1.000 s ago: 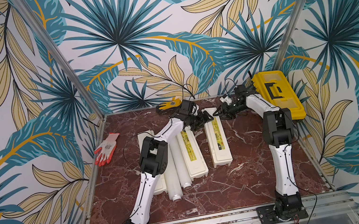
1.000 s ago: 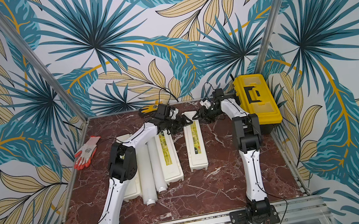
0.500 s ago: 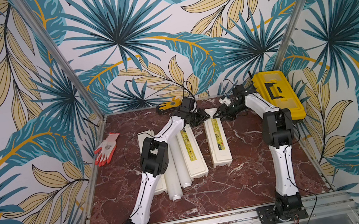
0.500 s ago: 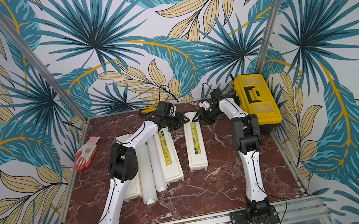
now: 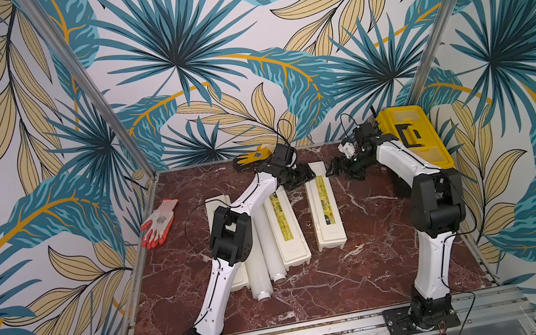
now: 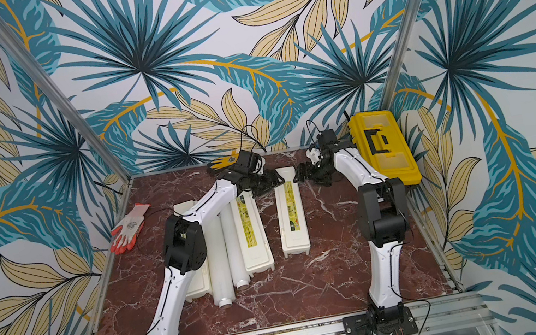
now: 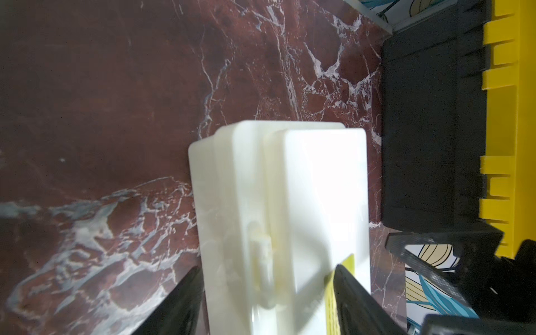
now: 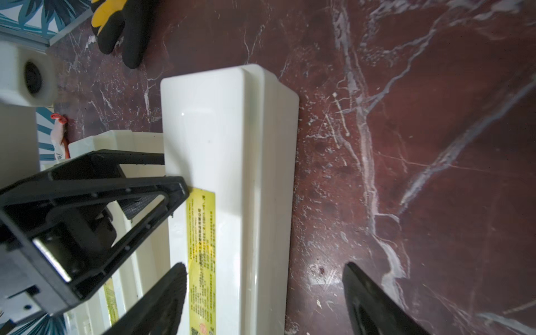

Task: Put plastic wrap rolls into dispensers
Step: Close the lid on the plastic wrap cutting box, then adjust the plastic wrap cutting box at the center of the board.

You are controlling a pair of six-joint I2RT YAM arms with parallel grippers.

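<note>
- Red-veined marble desk [image 5: 370, 269] in a cell papered with teal palm leaves; both arms reach to its far side.
- Long cream-white plastic dispenser with a yellow label strip [image 5: 326, 217], standing apart on the right, lies flat with its lid down; contents hidden.
- Left fingers [image 7: 353, 304]: parted at the lid's edge near the far end, gripping nothing; moments earlier they were open wider.
- Right fingers [image 8: 371, 304]: spread wide astride the same end, released; wider than a moment ago.
- Judgement: work on this lid looks finished; the box is being let go.
- Two long white plastic wrap rolls [image 5: 258, 274] lie side by side on the desk, between the other two cream dispensers [image 5: 289, 235]; these remain to be loaded.
</note>
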